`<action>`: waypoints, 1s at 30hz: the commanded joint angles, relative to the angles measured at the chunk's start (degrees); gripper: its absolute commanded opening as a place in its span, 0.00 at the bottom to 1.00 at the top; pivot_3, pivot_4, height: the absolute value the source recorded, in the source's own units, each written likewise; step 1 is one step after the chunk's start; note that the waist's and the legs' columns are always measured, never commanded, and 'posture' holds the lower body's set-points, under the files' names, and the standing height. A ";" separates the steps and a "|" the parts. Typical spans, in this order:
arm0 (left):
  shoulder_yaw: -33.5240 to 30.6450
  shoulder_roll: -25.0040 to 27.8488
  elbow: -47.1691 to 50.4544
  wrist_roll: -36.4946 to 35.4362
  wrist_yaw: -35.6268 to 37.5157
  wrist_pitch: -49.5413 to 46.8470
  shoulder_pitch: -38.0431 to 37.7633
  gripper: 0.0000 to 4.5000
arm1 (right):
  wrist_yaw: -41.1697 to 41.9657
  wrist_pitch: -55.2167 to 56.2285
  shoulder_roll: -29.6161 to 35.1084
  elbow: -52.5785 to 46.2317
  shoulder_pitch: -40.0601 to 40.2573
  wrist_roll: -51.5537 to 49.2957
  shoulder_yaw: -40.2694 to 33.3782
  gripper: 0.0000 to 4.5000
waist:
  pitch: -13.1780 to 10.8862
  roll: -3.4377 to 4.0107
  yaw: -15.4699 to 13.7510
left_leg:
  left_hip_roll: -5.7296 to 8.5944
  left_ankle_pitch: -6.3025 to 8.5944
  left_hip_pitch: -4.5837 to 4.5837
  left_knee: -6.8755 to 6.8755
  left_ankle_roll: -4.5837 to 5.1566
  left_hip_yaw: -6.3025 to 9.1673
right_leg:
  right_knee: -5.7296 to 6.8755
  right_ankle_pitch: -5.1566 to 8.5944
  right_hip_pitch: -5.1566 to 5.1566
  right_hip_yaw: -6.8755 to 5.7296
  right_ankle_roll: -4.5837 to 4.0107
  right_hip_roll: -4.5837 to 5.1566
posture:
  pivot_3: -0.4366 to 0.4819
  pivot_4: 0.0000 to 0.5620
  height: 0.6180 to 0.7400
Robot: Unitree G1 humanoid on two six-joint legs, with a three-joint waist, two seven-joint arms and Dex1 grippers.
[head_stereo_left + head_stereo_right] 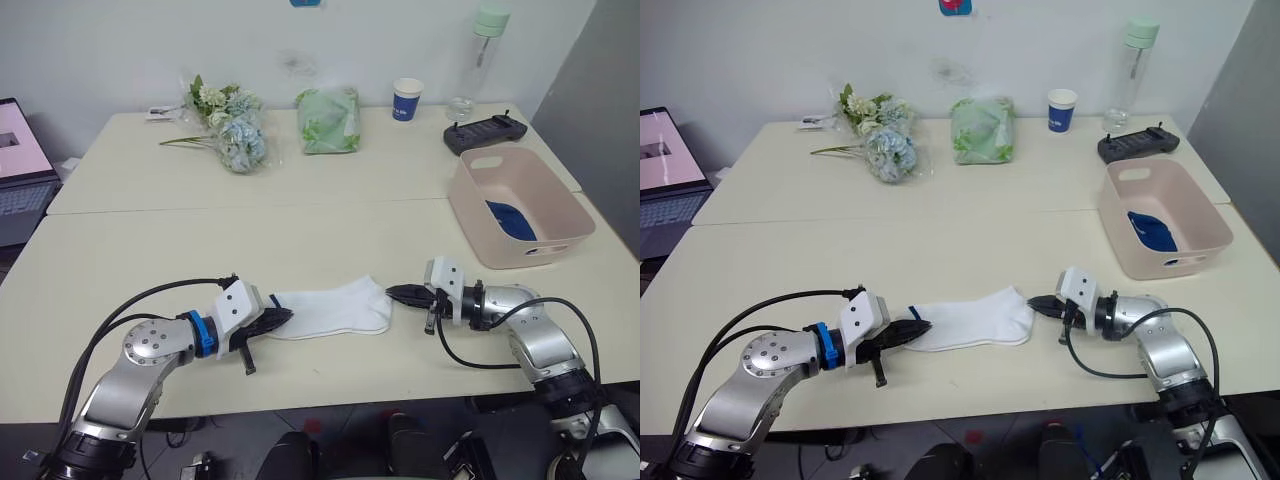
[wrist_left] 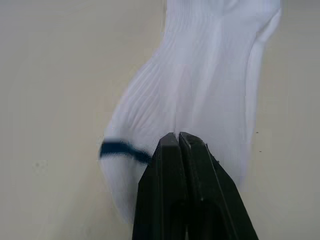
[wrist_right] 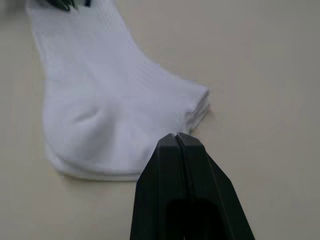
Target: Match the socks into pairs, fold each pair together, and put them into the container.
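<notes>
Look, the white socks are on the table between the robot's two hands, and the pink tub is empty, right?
Not quite. The white socks do lie on the table between the left hand and right hand, but the pink tub isn't empty. The left eye view shows dark blue socks inside it.

Two cream tables against a white wall

The tables [image 1: 300, 240] sit pushed together, a seam running between them, under a plain white wall [image 1: 120, 50]. A grey panel [image 1: 605, 90], perhaps a door or partition, stands at the right. An open laptop [image 1: 20, 165] rests at the left edge, on what surface is unclear.
</notes>
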State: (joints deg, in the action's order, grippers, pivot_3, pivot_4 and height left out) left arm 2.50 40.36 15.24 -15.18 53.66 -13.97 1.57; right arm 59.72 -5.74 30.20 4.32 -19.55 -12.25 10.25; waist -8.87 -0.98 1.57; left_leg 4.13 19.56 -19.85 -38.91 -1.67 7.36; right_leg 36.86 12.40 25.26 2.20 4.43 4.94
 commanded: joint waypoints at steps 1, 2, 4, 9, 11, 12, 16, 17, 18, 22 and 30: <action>0.74 0.87 3.22 -0.22 1.02 -0.51 0.51 0.00 | 1.84 -2.04 -1.30 -6.74 0.30 -3.50 0.83 0.00 | 0.00 0.00 0.15 | -0.10 0.00 0.00 0.01 0.00 0.00 | 0.00 0.00 0.00 0.00 0.00 -0.01 | 0.48 0.27 1.00; 1.28 1.20 3.28 0.61 1.03 -0.55 0.51 0.00 | 2.00 -2.48 -1.38 -7.60 0.74 -3.23 1.64 0.00 | 0.00 0.00 0.13 | -0.11 0.00 0.00 0.02 0.00 -0.01 | 0.00 0.00 0.00 0.00 0.00 -0.02 | 0.48 0.27 1.00; 2.15 1.85 3.18 2.19 0.80 -0.65 0.34 0.00 | 1.45 -2.63 -1.46 -8.28 1.94 -1.42 3.46 0.00 | 0.00 0.00 0.08 | -0.11 0.00 0.00 0.02 0.00 0.01 | -0.02 0.00 0.00 -0.03 0.00 -0.02 | 0.48 0.27 1.00; 3.10 3.36 1.18 5.50 -0.17 -0.46 -0.46 0.00 | 1.05 -1.03 2.40 -6.10 3.29 5.38 6.62 0.00 | -0.01 0.01 -0.09 | 0.14 0.00 -0.01 0.02 0.00 -0.02 | -0.02 0.00 -0.01 0.00 0.00 0.00 | 0.48 0.27 1.00; 2.81 3.79 0.83 5.69 0.15 -0.26 -0.77 0.00 | 1.75 -0.50 3.94 -5.29 2.96 5.88 6.27 0.00 | 0.00 0.00 -0.05 | 0.16 0.00 0.00 0.01 0.00 -0.03 | -0.03 0.00 -0.01 0.01 0.00 0.00 | 0.48 0.27 1.00; 2.50 3.79 0.90 5.45 0.30 -0.27 -0.83 0.00 | 2.02 -0.28 4.46 -4.88 2.79 5.61 5.84 0.00 | 0.01 -0.01 -0.05 | 0.15 0.00 0.01 0.01 0.00 -0.02 | -0.03 0.00 -0.02 -0.01 0.00 -0.01 | 0.48 0.27 1.00; 0.54 3.29 1.43 2.84 0.98 -0.28 -0.53 0.00 | 3.36 -3.03 4.97 -5.34 1.94 0.50 2.48 0.00 | 0.00 -0.02 -0.05 | 0.12 0.00 0.01 0.02 0.00 -0.01 | -0.03 0.00 -0.04 -0.02 0.00 -0.01 | 0.48 0.27 1.00; -0.26 2.53 1.57 1.64 0.85 -0.04 -0.16 0.00 | 3.87 -7.71 4.73 -7.28 1.77 -3.49 0.87 0.00 | 0.00 -0.02 -0.05 | 0.10 0.00 0.00 0.02 0.00 0.00 | -0.03 0.00 -0.03 -0.02 0.00 -0.01 | 0.48 0.27 1.00; -0.88 1.78 1.75 0.59 0.54 0.04 0.23 0.00 | 3.21 -14.08 3.85 -9.76 1.35 -9.02 -1.44 0.00 | -0.03 -0.01 -0.05 | 0.09 0.00 0.00 0.01 0.00 0.00 | -0.03 0.00 -0.03 -0.02 0.00 0.00 | 0.48 0.27 1.00; -2.28 -0.26 2.05 -1.35 0.13 1.99 0.94 0.04 | -0.89 -25.70 3.94 -14.03 -0.13 -14.77 -5.57 0.14 | -0.04 -0.01 -0.15 | -0.12 0.00 -0.02 0.01 0.00 0.01 | -0.03 0.00 -0.01 -0.01 0.00 0.02 | 0.48 0.27 1.00; -5.11 -0.67 8.25 -7.84 -0.21 -2.75 -0.03 0.56 | -10.70 -29.10 1.89 -11.95 -0.65 -9.38 -4.20 0.76 | -0.04 -0.02 -0.08 | -0.09 0.01 -0.04 0.02 0.00 0.00 | -0.05 0.00 0.00 -0.01 0.00 0.02 | 0.48 0.27 1.00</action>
State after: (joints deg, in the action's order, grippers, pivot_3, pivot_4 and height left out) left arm -1.18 39.73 20.40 -20.89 53.64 -15.96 1.72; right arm 50.35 -34.79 32.55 -6.45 -19.66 -21.98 5.89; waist -8.91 -1.00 1.49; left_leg 4.04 19.57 -19.90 -38.89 -1.67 7.36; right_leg 36.82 12.40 25.27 2.18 4.43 4.96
